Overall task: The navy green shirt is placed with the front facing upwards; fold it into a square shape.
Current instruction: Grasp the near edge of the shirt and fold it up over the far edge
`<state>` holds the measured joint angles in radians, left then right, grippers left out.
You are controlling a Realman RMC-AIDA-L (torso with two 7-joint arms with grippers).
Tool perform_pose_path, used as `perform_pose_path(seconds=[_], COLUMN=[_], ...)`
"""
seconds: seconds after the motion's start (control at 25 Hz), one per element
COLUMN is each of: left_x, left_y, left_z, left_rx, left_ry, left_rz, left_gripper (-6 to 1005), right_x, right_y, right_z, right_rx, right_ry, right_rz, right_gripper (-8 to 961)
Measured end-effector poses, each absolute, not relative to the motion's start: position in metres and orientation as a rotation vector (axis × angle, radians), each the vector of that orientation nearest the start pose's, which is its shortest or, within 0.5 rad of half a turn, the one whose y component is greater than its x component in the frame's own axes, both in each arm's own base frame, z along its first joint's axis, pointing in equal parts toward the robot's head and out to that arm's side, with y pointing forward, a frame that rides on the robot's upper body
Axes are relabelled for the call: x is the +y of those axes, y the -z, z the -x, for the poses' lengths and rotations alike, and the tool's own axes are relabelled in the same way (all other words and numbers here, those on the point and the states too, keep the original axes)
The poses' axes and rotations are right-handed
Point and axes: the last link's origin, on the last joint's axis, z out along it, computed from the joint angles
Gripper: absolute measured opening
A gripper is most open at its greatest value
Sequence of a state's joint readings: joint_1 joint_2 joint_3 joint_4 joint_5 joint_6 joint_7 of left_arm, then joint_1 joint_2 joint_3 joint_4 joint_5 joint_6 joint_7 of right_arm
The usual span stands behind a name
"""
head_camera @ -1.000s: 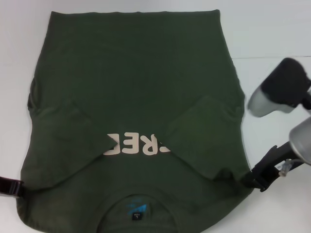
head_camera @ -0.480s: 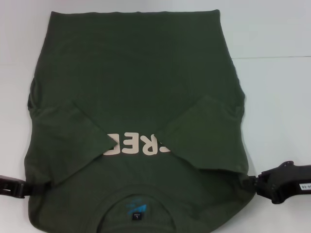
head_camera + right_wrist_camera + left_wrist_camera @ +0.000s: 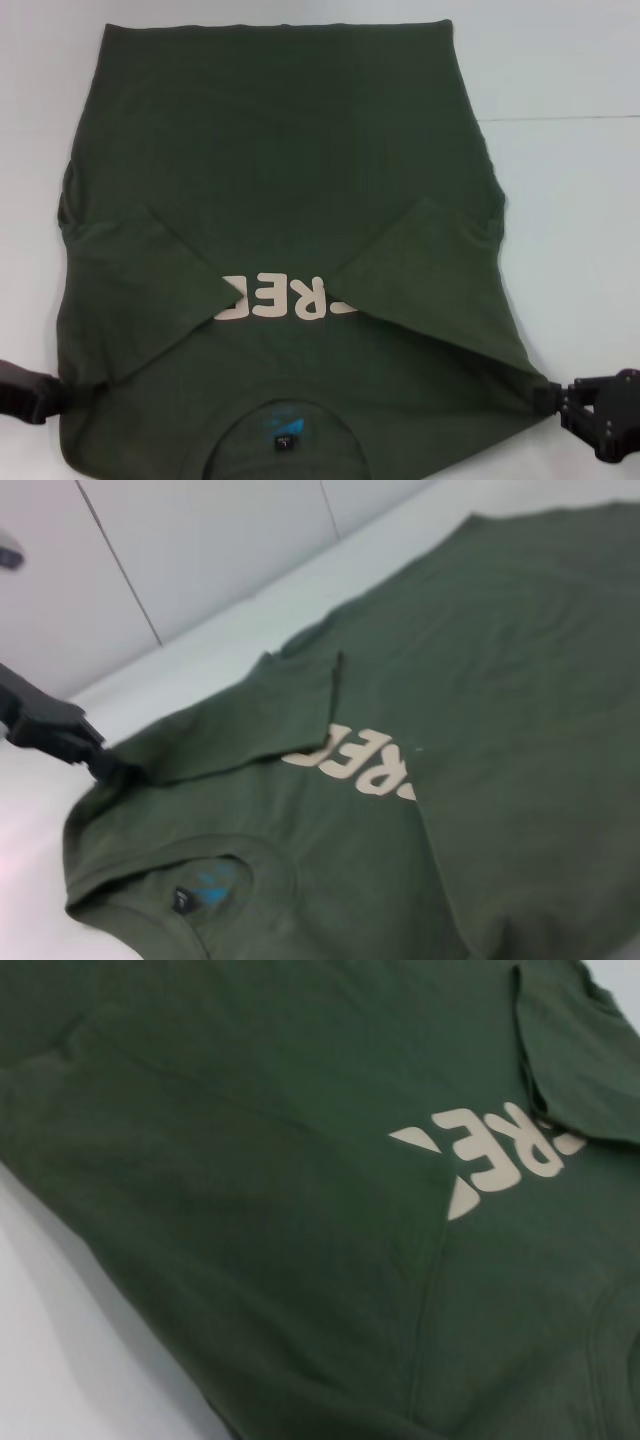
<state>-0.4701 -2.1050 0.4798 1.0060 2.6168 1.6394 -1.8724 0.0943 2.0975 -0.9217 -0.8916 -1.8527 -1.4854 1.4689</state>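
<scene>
The navy green shirt (image 3: 280,150) lies front up on the white table, collar nearest me. Both sleeves are folded in over the chest and partly cover the pale lettering (image 3: 285,298). The blue-printed neck label (image 3: 283,430) shows inside the collar. My left gripper (image 3: 55,393) is shut on the shirt's left shoulder edge; it also shows in the right wrist view (image 3: 110,765). My right gripper (image 3: 552,397) is shut on the right shoulder corner, which is drawn out to a point. The left wrist view shows the shirt (image 3: 250,1210) and its lettering (image 3: 490,1150).
The white table (image 3: 570,200) shows bare to the right of the shirt and as a narrow strip on the left. A seam line (image 3: 560,118) crosses it at the right. White wall panels (image 3: 200,560) stand behind the table in the right wrist view.
My right gripper has moved outward to the right and down, pulling the shirt's right shoulder corner out with it. My left gripper has shifted slightly down and right at the left shoulder.
</scene>
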Motion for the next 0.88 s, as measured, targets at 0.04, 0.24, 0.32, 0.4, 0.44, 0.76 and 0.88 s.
perform_pose_path(seconds=[0.04, 0.24, 0.32, 0.4, 0.44, 0.76, 0.88], left_x=[0.293, 0.28, 0.275, 0.269, 0.266, 0.238, 0.225], left_y=[-0.05, -0.047, -0.047, -0.047, -0.048, -0.049, -0.046], left_z=[0.337, 0.343, 0.342, 0.342, 0.342, 0.345, 0.347], left_rx=[-1.281, -1.209, -1.175, -1.133, -1.116, -0.958, -0.924], left_ry=[0.045, 0.152, 0.214, 0.263, 0.278, 0.342, 0.352], left_rz=[2.516, 2.556, 2.581, 2.609, 2.62, 2.729, 2.768], left_gripper=[57, 51, 53, 54, 54, 59, 61], right_x=[0.23, 0.214, 0.206, 0.199, 0.195, 0.157, 0.143], right_y=[-0.007, -0.009, -0.01, -0.01, -0.01, -0.014, -0.014], right_z=[-0.341, -0.348, -0.35, -0.352, -0.353, -0.371, -0.378], right_rx=[0.914, 0.826, 0.787, 0.761, 0.748, 0.729, 0.751], right_ry=[-0.577, -0.647, -0.667, -0.694, -0.708, -0.721, -0.71], right_rz=[2.533, 2.525, 2.524, 2.515, 2.511, 2.411, 2.376], right_gripper=[26, 26, 26, 25, 25, 25, 25])
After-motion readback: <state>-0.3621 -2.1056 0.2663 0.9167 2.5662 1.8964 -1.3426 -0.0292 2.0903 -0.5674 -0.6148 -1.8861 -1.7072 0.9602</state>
